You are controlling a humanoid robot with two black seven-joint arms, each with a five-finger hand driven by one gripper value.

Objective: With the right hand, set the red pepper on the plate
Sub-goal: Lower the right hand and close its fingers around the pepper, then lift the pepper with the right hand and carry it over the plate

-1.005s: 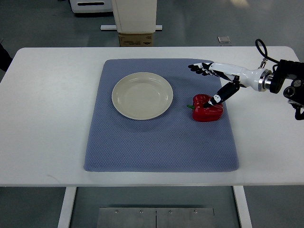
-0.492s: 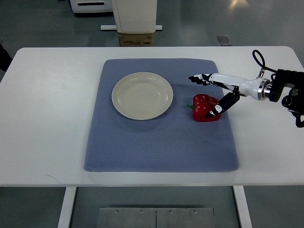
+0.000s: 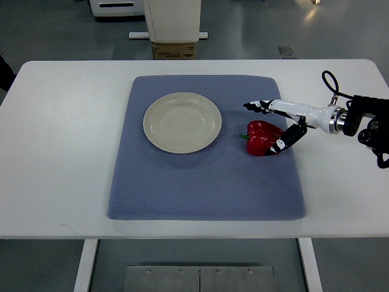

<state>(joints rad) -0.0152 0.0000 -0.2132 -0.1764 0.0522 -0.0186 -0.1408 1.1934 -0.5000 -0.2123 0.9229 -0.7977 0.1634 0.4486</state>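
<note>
A red pepper (image 3: 261,138) with a green stem lies on the right part of the blue mat (image 3: 205,176). A cream plate (image 3: 182,121) rests on the mat to the pepper's left, with nothing on it. My right hand (image 3: 271,125) reaches in from the right edge and straddles the pepper. Its fingers (image 3: 256,106) stretch out just beyond the pepper's far side, and the thumb (image 3: 283,141) presses against its near right side. The hand is still spread, not closed around the pepper. The left arm does not show.
The mat lies on a white table (image 3: 55,152). Behind the table stand a white cabinet and a cardboard box (image 3: 174,50) on the floor. A black cable (image 3: 331,82) loops above the right wrist.
The right hand has dropped lower and drawn in toward the pepper. Its fingers moved nearer from the mat's far right corner to the pepper's far side, and the thumb slid down its right flank.
</note>
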